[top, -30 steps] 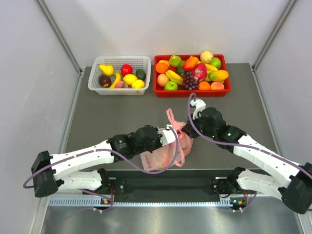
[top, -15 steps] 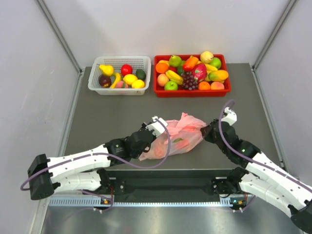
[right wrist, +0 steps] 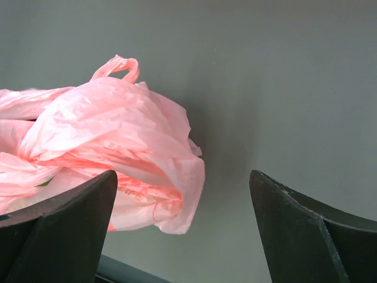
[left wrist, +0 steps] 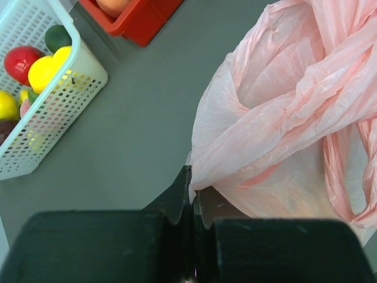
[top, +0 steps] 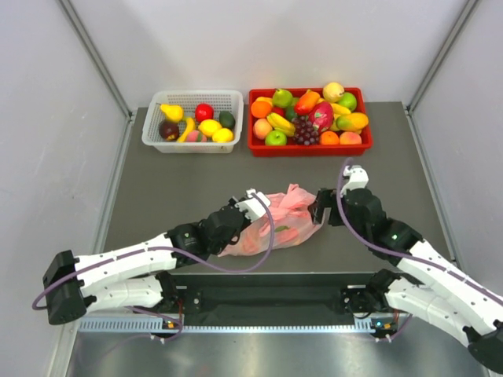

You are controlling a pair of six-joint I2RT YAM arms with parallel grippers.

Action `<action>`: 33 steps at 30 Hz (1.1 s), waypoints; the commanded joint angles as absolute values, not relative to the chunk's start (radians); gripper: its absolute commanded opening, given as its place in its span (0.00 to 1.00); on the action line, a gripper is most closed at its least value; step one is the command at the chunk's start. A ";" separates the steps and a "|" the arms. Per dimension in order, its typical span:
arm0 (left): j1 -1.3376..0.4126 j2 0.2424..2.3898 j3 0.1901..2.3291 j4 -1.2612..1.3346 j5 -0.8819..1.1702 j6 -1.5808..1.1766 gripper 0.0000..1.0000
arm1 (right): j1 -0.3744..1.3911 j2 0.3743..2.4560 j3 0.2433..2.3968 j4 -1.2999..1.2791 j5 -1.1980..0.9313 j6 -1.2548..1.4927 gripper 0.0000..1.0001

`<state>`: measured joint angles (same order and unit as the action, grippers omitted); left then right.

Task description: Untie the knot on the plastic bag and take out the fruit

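Observation:
The pink plastic bag (top: 280, 221) lies crumpled on the grey table between the two arms. Reddish and green fruit (top: 284, 230) shows faintly through its skin. My left gripper (top: 254, 203) is shut on a fold of plastic at the bag's left edge, and the left wrist view shows the film pinched between the fingertips of this gripper (left wrist: 193, 184). My right gripper (top: 320, 206) stands open at the bag's right end; in its wrist view the gripper (right wrist: 182, 177) has the bag's (right wrist: 118, 141) corner between its spread fingers, untouched. Twisted handle loops (left wrist: 347, 88) show, but I cannot make out the knot.
A white basket (top: 154, 126) with several toy fruits stands at the back left. A red tray (top: 309, 148) full of fruit stands to its right. Grey walls close both sides of the table.
My right gripper has pulled the bag's right end out to the right while shut, then opened and come back slightly. The bag went from bunched upright to spread flat. The left gripper stayed shut on it.

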<state>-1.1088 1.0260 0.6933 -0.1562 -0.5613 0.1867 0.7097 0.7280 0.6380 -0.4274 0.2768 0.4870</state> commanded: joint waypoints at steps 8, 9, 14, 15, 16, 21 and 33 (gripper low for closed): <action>-1.106 1.011 0.730 -0.060 -0.486 0.221 0.00 | 0.819 0.926 0.739 -0.307 0.350 0.330 0.97; -1.104 1.009 0.729 -0.054 -0.479 0.221 0.00 | 0.821 0.952 0.738 -0.287 0.356 0.336 0.97; -1.106 1.009 0.724 -0.048 -0.423 0.209 0.00 | 0.818 1.031 0.733 -0.229 0.645 0.501 0.87; -1.106 1.011 0.723 -0.048 -0.414 0.207 0.00 | 0.818 1.032 0.726 -0.183 0.691 0.550 0.82; -1.108 1.014 0.723 -0.049 -0.416 0.206 0.00 | 0.812 1.031 0.718 -0.167 0.769 0.577 0.69; -1.106 0.996 0.709 -0.080 -0.463 0.206 0.00 | 0.753 1.012 0.736 -0.237 0.899 0.712 0.69; -1.106 0.974 0.687 -0.064 -0.589 0.195 0.00 | 0.378 0.905 0.646 -0.212 0.635 0.650 0.58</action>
<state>-1.1107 1.0012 0.6926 -0.0971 -0.4961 0.2020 0.4610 0.9443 0.6628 -0.2398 0.6621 0.6754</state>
